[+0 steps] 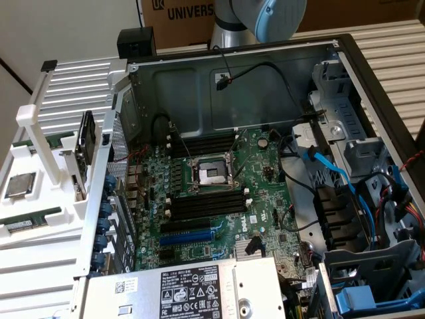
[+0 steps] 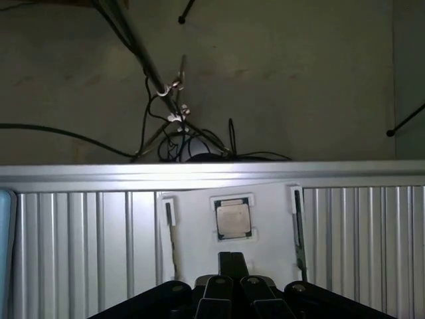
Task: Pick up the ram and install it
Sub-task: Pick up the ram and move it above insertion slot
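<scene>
**Lead:** We start at the exterior view's left. What do we log there?

**Second:** A white holder (image 1: pixel 46 229) with the ram (image 1: pixel 28 223) standing upright in it, a green stick, just beside the processor (image 1: pixel 20 185). Nothing touches the ram.

**Lead:** Moving right?

**Second:** The open case (image 1: pixel 265 73), lying on its side. On the board (image 1: pixel 265 199) we note black slots (image 1: pixel 202 203) just below the socket (image 1: pixel 209 174) and more just above it. All look vacant as far as we can tell. Further right are drive cages and blue cables (image 1: pixel 332 169). The arm (image 1: pixel 259 16) stands behind the case.

**Lead:** And the claw?

**Second:** In the wrist view the claw (image 2: pixel 232 282) is closed and empty. It hangs well above the ribbed tabletop (image 2: pixel 66 252), facing the holder. There a stick stands on either side of the processor.

**Lead:** Step in hand?

**Second:** We judge it the approach to the pick. The ram is not grasped and nothing is installed.

**Lead:** What does the pick call for?

**Second:** In our view, the claw must open, sit over one stick rather than the processor between them, and take the stick across its thin faces. Clearance beside the holder's ribs looks tight, so we would want a square alignment.
</scene>
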Tool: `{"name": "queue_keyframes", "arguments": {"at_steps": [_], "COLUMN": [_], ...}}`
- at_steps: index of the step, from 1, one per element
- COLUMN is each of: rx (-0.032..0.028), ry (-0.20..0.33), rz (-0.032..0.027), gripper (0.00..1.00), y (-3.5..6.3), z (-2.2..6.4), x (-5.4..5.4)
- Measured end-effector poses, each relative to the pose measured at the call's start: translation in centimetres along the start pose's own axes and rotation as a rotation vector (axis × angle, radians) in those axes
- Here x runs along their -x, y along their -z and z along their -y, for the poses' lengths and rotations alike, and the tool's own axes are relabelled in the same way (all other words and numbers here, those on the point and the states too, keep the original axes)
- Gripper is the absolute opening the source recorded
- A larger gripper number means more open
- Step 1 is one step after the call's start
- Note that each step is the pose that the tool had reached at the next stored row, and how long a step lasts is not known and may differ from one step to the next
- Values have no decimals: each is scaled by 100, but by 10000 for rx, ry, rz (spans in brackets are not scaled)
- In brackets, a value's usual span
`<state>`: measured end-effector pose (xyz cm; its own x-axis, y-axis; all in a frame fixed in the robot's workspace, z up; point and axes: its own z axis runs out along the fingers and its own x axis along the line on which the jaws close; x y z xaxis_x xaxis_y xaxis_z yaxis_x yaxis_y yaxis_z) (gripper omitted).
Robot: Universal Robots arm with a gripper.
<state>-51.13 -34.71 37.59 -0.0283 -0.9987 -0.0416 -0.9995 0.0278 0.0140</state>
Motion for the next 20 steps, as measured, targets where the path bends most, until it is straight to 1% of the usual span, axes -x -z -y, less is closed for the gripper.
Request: {"name": "queue_keyframes", "arguments": {"at_steps": [5,6,7,9,11,12,13,14,15,17,18,20], "rx": [-7,-15,-9,-5,5,9,11,14,18,23,25,-136], "ry": [214,305,493,612,843,927,991,1053,1168,1258,1290,1384], "rz": [-23,-41,-71,-82,-94,-113,-154,-210,-316,-360,-372,-381], "gripper": [10,10,10,10,10,10,10,10,10,10,10,10], "y": [-26,-41,-68,-81,-111,-120,-128,-135,-151,-157,-161,-210], "z": [0,0,0,1,2,3,3,2,3,3,3,63], "x": [-6,-7,-14,-21,-40,-43,-44,-44,-46,-46,-46,-88]}}
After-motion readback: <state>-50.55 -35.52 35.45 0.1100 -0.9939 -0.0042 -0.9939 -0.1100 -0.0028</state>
